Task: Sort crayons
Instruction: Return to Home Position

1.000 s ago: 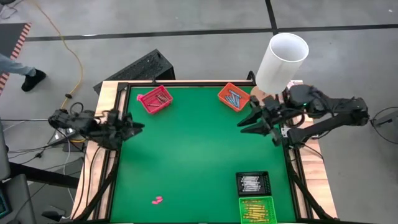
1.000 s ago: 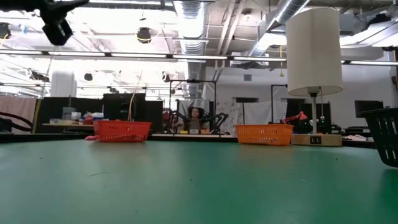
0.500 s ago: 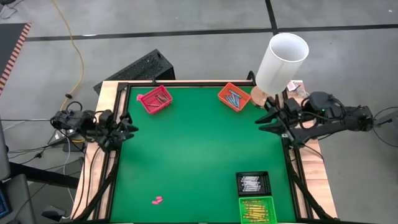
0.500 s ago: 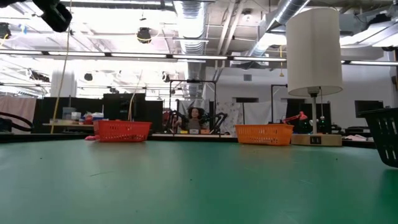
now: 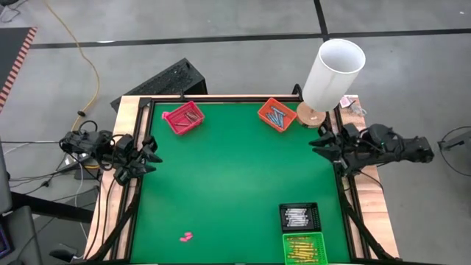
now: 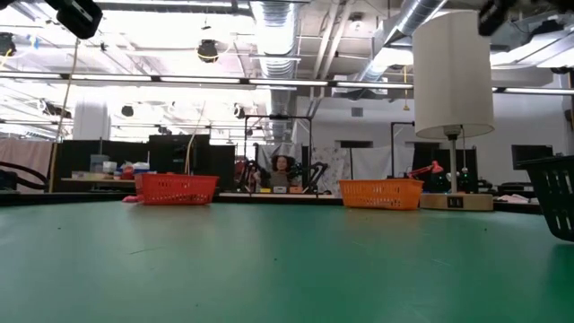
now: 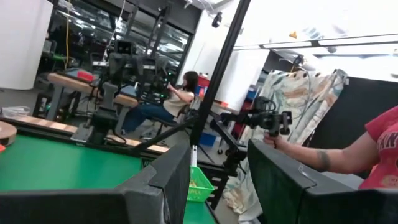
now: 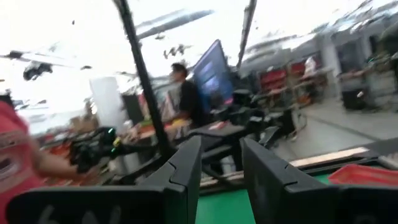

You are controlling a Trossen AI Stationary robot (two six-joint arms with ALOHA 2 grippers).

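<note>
The crayons lie sorted in small trays: reddish ones in the red tray at the far left, blue ones in the orange tray at the far right, white-grey ones in the black tray, and yellow ones in the green tray at the near right. My left gripper is open and empty above the table's left edge; it also shows in the left wrist view. My right gripper is open and empty above the right edge; it also shows in the right wrist view.
A small pink lump lies on the green mat near the front left. A tall white lamp stands on a round wooden base at the far right corner. The mat's middle is bare. People show in the room beyond.
Both arms have drawn back from over the mat, my left gripper toward the table's left edge and my right gripper toward the right edge. Both stay empty. The trays and the pink lump have not moved.
</note>
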